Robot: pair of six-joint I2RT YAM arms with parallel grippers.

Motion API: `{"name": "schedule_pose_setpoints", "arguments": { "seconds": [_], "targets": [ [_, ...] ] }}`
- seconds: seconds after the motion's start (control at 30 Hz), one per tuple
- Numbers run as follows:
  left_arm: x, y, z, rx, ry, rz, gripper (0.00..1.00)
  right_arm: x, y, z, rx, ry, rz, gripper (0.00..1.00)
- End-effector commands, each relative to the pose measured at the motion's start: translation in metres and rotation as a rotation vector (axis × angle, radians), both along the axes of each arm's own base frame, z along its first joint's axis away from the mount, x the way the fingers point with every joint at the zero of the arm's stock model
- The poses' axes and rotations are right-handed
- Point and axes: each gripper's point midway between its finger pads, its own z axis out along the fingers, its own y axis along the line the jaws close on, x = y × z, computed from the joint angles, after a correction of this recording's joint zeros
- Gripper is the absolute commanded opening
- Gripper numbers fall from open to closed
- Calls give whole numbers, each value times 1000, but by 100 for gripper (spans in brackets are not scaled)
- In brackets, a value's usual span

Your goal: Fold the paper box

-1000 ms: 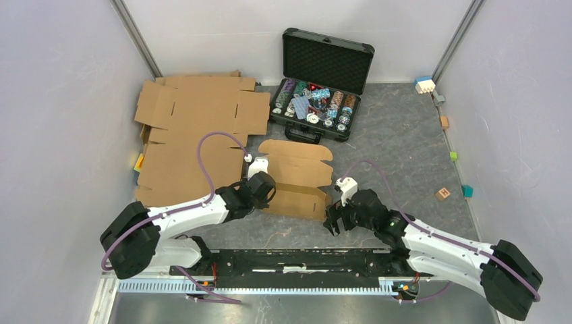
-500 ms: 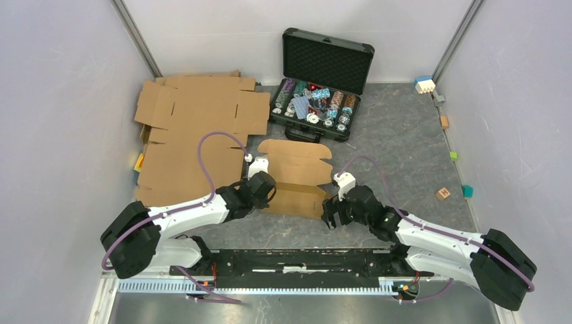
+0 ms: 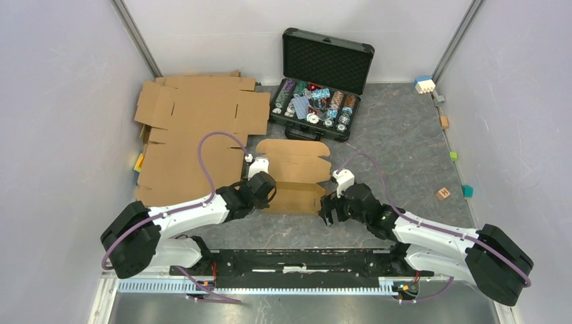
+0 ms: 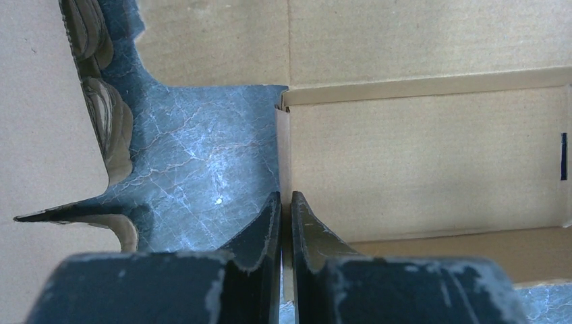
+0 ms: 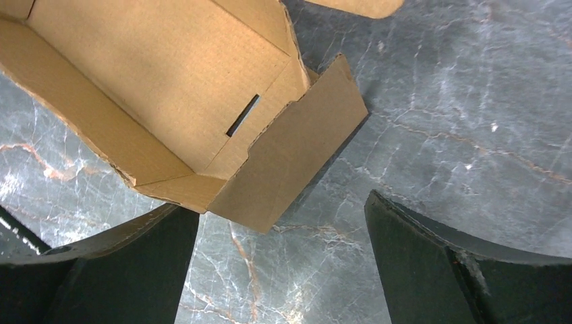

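The paper box, a small brown die-cut mailer, lies half-formed in the middle of the table with its lid flap spread flat behind it. My left gripper is shut on the box's upright left side wall. In the left wrist view the fingers pinch that thin wall edge-on, with the box floor to the right. My right gripper stands open at the box's right end. In the right wrist view an outward-splayed end flap lies just ahead of the wide-apart gripper, touching neither finger.
Bigger flat cardboard sheets lie at the back left, close to the left arm. A black foam-lined case of chips stands open behind the box. Small coloured blocks are scattered along the right wall.
My right gripper has moved slightly forward, closing in on the box's right end. The left gripper holds the left wall as before.
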Motion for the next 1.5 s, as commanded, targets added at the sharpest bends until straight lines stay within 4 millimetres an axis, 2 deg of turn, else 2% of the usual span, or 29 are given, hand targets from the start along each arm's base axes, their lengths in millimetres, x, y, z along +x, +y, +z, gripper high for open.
{"name": "schedule_pose_setpoints", "arguments": {
  "seconds": [0.0, 0.17, 0.33, 0.57, 0.77, 0.9, 1.13, 1.33, 1.47],
  "targets": [
    [4, -17, 8, -75, -19, 12, 8, 28, 7, 35, 44, -121, -76, 98],
    [5, -19, 10, -73, -18, 12, 8, 31, 7, 34, -90, -144, -39, 98],
    [6, -18, 10, -66, -25, 12, 8, 35, 7, 38, -145, -186, -55, 98],
    [8, -12, 13, -37, -41, 28, 9, 39, -28, 37, -232, -226, -178, 98],
    [9, -14, 11, -40, -34, 29, 9, 35, -33, 31, -224, -219, -192, 98],
    [8, -16, 10, -50, -30, 29, 9, 34, -30, 30, -215, -206, -189, 98],
    [8, -19, 8, -66, -23, 29, 9, 25, 3, 33, -84, -167, -78, 98],
    [8, -17, 8, -59, -25, 34, 9, 33, -21, 33, -202, -191, -159, 98],
    [8, -16, 8, -58, -29, 39, 10, 30, -32, 32, -247, -183, -173, 98]
  ]
}}
